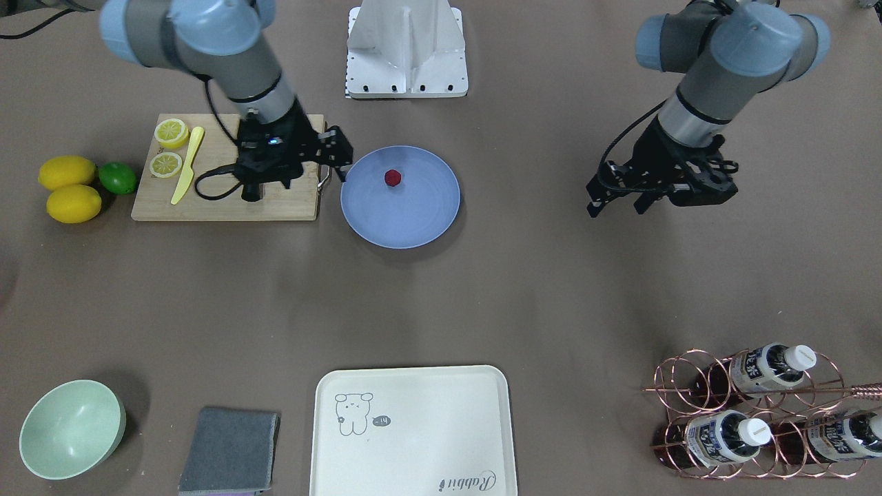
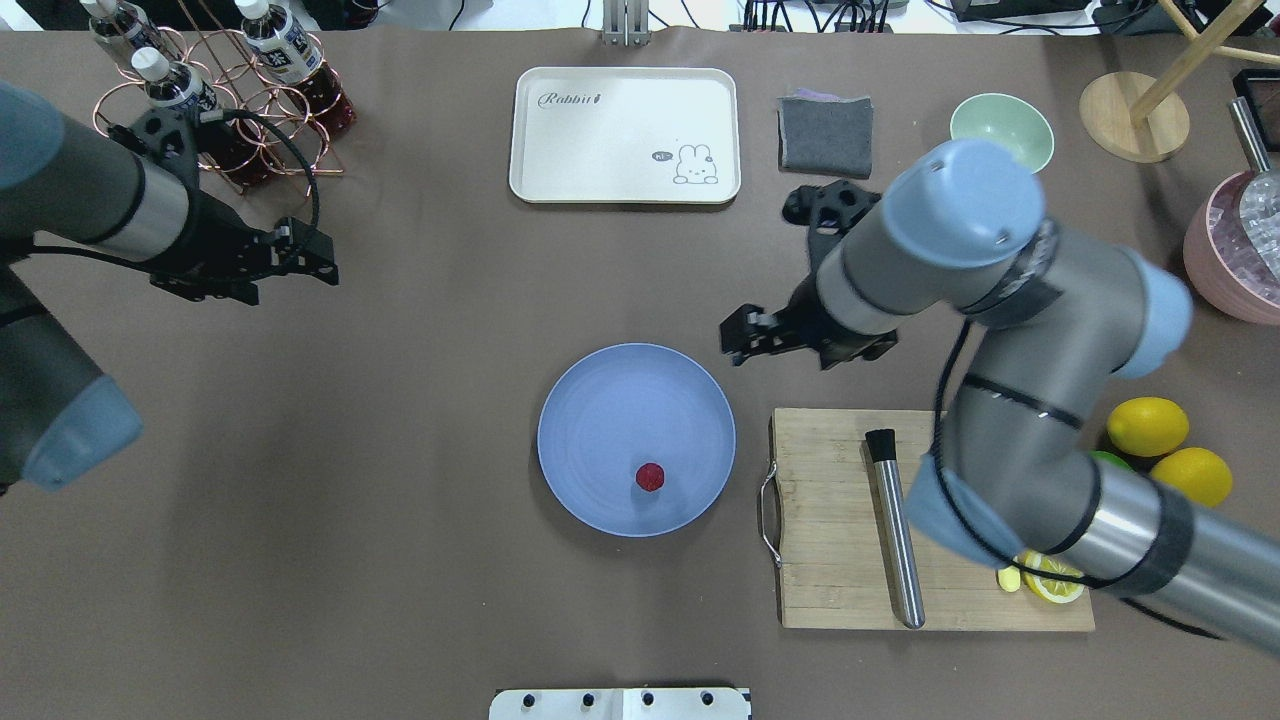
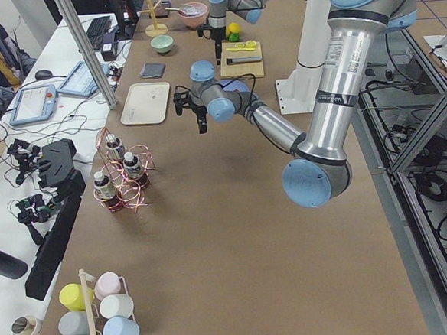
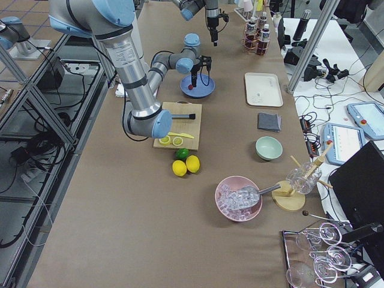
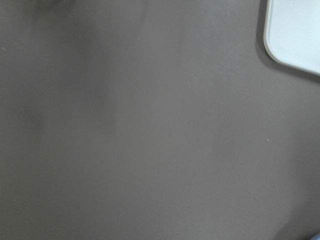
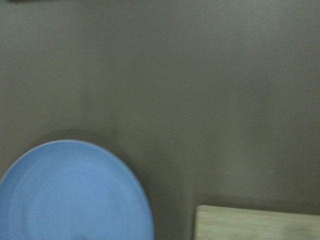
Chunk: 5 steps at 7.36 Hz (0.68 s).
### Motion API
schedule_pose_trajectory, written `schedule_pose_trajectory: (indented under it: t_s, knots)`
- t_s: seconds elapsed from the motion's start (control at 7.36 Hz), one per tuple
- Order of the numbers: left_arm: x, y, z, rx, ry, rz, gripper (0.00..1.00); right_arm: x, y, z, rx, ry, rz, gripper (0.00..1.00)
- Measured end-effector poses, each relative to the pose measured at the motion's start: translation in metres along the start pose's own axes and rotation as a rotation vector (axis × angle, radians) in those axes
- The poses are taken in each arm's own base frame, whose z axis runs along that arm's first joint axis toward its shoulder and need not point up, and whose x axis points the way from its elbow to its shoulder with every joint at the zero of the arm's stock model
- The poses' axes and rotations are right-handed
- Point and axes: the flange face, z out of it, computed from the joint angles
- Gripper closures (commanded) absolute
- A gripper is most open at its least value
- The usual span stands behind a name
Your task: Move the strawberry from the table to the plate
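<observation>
Overhead exterior view: we see the strawberry (image 2: 650,476) lying on the plate (image 2: 600,420), so we judge delivery done; the right end effector (image 2: 732,340) hovers spread and empty beside the plate; the left end effector (image 2: 325,262), spread too, hangs well apart.

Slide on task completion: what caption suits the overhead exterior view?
Strawberry sits on the blue plate; right pincer hovers open near its rim.
</observation>
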Motion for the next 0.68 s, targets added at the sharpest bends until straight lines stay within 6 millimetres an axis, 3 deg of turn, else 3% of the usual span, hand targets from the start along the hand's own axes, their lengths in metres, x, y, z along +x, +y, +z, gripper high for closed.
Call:
schedule_pose_trajectory:
  t_s: [0.27,0.54,0.68]
  knots:
    - [-0.099,-0.028,-0.039,-0.022,-0.038,0.145,0.04,0.145,-0.043,-0.046,-0.018,0.047,-0.125,0.00]
    - [-0.197,-0.029,-0.068,-0.039,-0.069,0.244,0.03,0.287,-0.063,-0.074,-0.035,0.109,-0.243,0.00]
    - [-0.239,-0.022,-0.081,-0.060,-0.056,0.265,0.03,0.347,-0.066,-0.086,-0.048,0.141,-0.282,0.00]
